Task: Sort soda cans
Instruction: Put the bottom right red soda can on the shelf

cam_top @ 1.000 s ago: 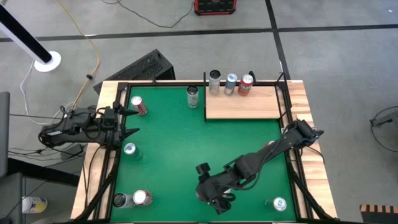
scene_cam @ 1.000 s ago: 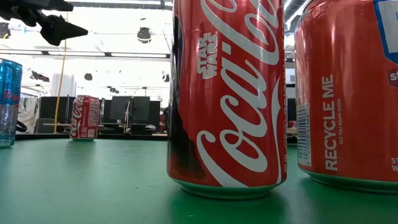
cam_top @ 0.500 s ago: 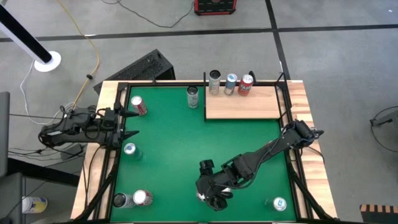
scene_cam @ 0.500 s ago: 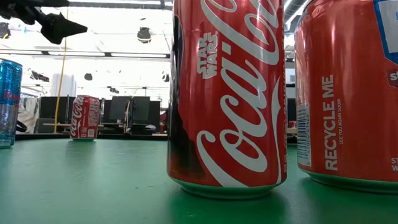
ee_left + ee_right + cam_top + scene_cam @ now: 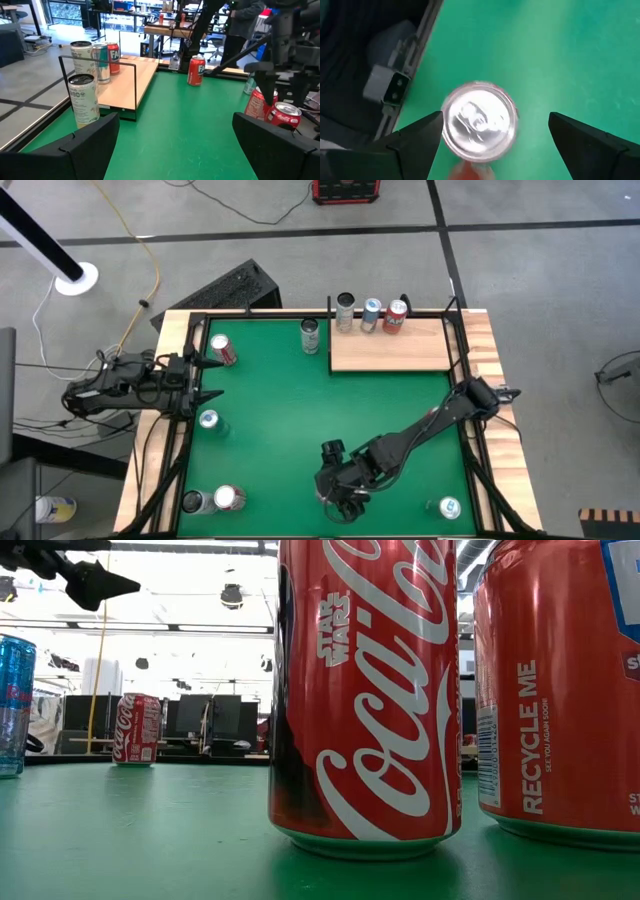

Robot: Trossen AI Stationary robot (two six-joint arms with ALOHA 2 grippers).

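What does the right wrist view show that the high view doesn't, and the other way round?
Only the right wrist view: the silver top of a red can straight below, between the open right claw's fingers. Only the high view: three cans on the wooden board, more cans spread over the green mat, and the left claw waiting at the mat's left edge. Both: the green mat and the right claw.

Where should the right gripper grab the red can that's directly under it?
Grip the red can by its round side wall, coming straight down from above. It stands upright with its silver top facing the right gripper, whose open fingers already sit on opposite sides of it. The green mat around it looks bare, so both fingers should have room to drop.
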